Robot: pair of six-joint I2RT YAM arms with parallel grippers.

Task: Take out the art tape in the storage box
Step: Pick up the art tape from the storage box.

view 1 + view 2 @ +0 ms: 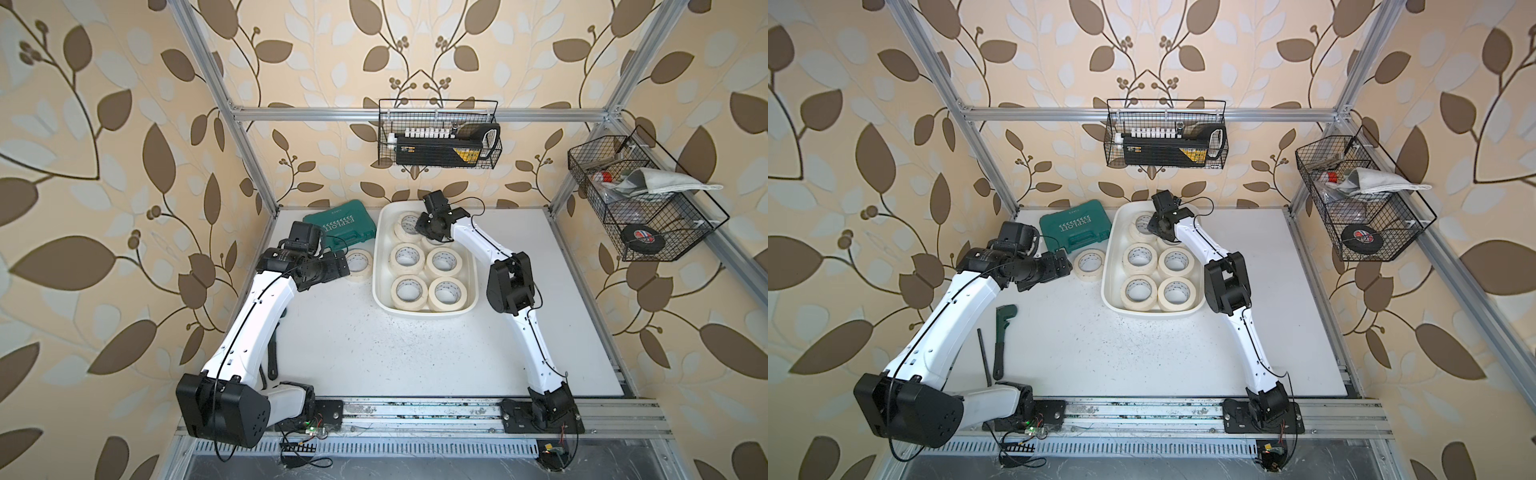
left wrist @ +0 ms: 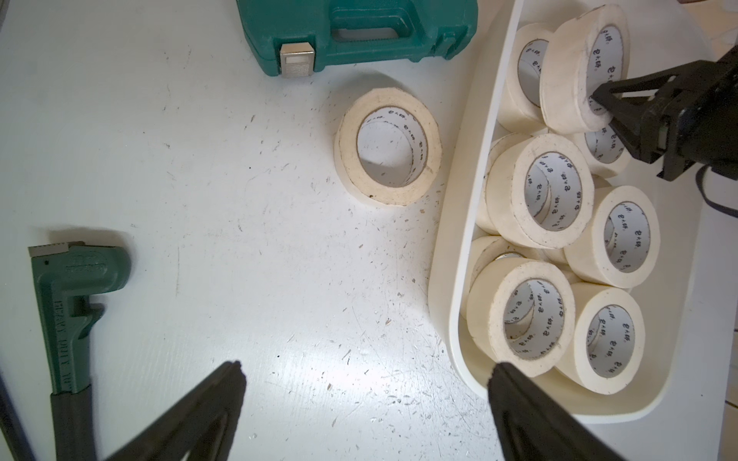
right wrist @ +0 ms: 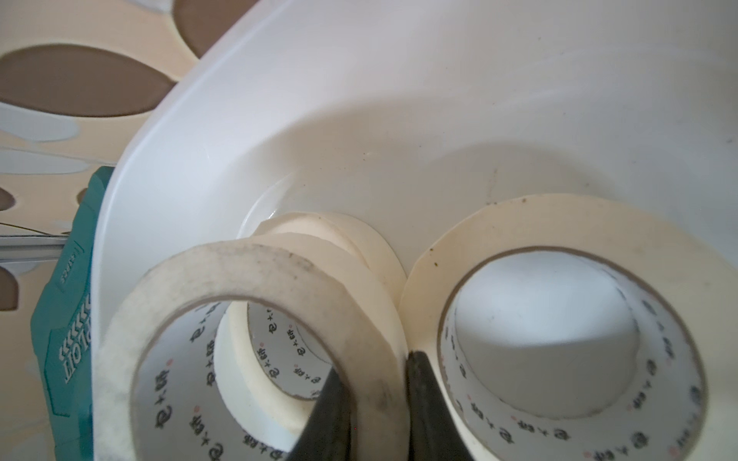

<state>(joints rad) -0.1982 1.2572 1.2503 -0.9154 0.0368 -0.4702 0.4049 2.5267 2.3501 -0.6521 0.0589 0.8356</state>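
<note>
The white storage box stands at the back middle of the table, and several cream art tape rolls lie in it. My right gripper reaches into the box's far end. It is shut on the wall of a tilted roll, with one finger inside the core and one outside. Another roll lies flat on the table left of the box. My left gripper hangs open beside that roll, holding nothing.
A teal tool case lies behind the loose roll. A green pipe wrench and a black rod lie near the left arm. Black wire baskets hang on the frame, one holding a black tape roll.
</note>
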